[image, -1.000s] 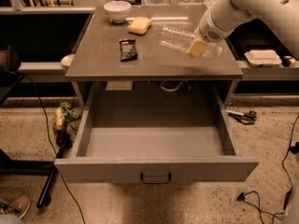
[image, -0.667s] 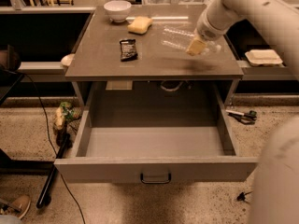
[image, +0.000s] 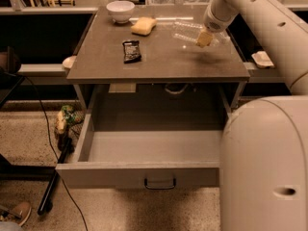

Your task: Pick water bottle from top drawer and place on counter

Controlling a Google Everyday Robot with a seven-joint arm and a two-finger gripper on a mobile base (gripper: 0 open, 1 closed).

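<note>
The water bottle (image: 187,32) is clear and lies on its side just above the far right part of the counter (image: 159,61). My gripper (image: 204,37) is shut on the bottle's right end and reaches in from the upper right. The top drawer (image: 139,174) is pulled wide open below the counter, and its inside shows a pale flat item and a white-rimmed item at the back. Its dark pull handle (image: 160,183) faces the front.
On the counter are a white bowl (image: 120,9), a yellow sponge (image: 143,26) and a dark snack bar (image: 131,51). My arm's large white body (image: 264,167) fills the right foreground. Cables and a bag (image: 67,119) lie on the floor at left.
My gripper has moved a little farther back over the counter, and the water bottle has moved with it. The arm's body now fills the right foreground.
</note>
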